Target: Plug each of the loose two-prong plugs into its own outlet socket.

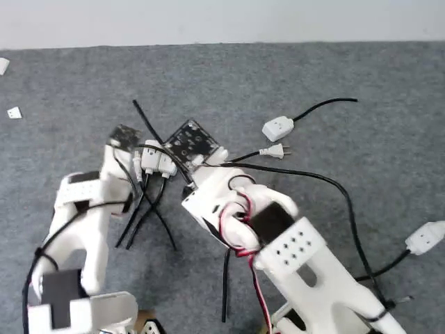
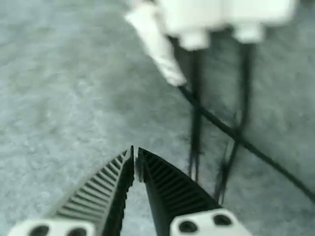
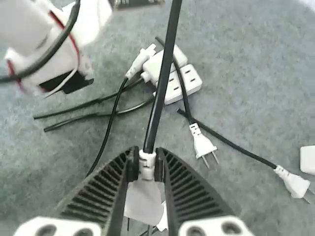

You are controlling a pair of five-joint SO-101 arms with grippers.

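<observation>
"On the grey mat (image 1: pixel 361 69), what does the right gripper (image 3: pixel 146 153) have?" asks Ana.

"It is clenched on a white plug (image 3: pixel 142 196), at the collar where the black cord (image 3: pixel 165 64) comes out," says Tomas. "I think it grips there so that the plug cannot turn. The prongs I cannot see."

"And where is a socket for it?"

"The white socket block (image 3: pixel 174 73) lies ahead of the jaws, apart from them, and the held cord crosses above it. So the plug is not lined up, and it is not yet at a slot."

"Other plugs?"

"The nearer loose plug (image 3: pixel 203 146) lies flat just beside the block, and the farther loose plug (image 3: pixel 291 181) is well apart from it."

"What about the left gripper (image 2: pixel 136 153)?"

"Its jaws are slightly open and hold nothing. It hangs low over the mat, near the same block (image 2: pixel 221 12). I judge it is placed there to steady the block."
</observation>
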